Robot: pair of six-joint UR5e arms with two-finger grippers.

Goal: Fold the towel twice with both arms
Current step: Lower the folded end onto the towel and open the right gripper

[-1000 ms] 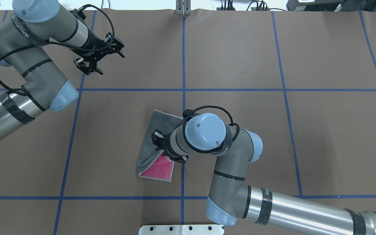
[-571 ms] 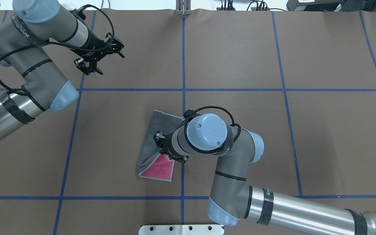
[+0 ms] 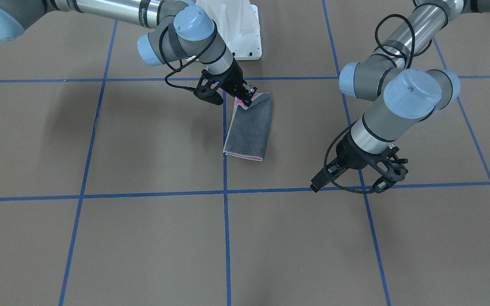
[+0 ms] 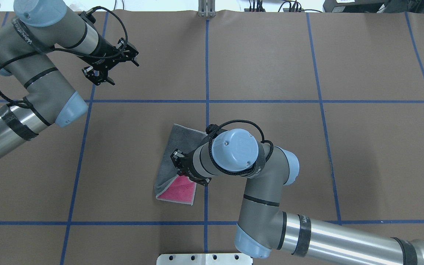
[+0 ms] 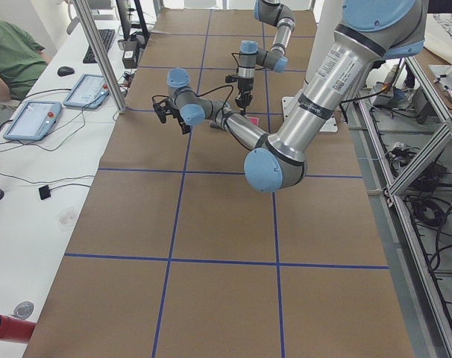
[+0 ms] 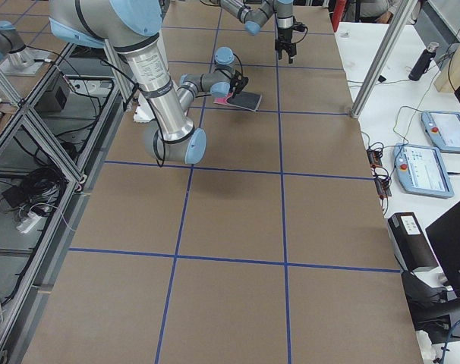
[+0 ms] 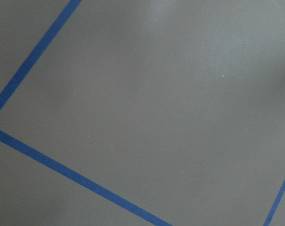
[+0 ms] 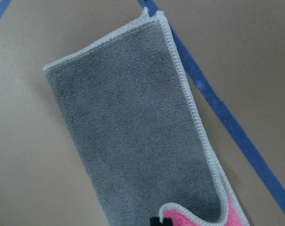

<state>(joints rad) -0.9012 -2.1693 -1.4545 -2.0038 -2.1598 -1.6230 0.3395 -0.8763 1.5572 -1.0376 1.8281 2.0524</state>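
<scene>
Towel (image 4: 177, 154): lies near the table's centre, in the grid square on the robot's left of the central blue tape line (image 4: 207, 66), and reads as a narrow strip with the dark grey face up. In the right wrist view the far corner just touches the tape. The far end lies flat. At the end nearest the robot the light-stitched edge is lifted and curled back, exposing the pink face.

Right gripper (image 3: 247, 100): tilted down over that near end, fingers pinched onto the raised towel edge. One black fingertip (image 8: 160, 220) shows against the curled hem in the wrist view. The right arm (image 4: 271, 221) reaches in from the robot's side, and its wrist covers part of the towel from overhead.

Left gripper (image 4: 118, 70): well apart from the towel, hanging over bare table toward the far left. Fingers are spread and hold nothing. Its wrist camera shows only brown paper and tape lines. The left arm (image 4: 31, 73) is bent back at the elbow.

Table (image 4: 307, 147): brown paper with a blue tape grid. The white base plate (image 3: 245, 34) sits at the robot's edge.
</scene>
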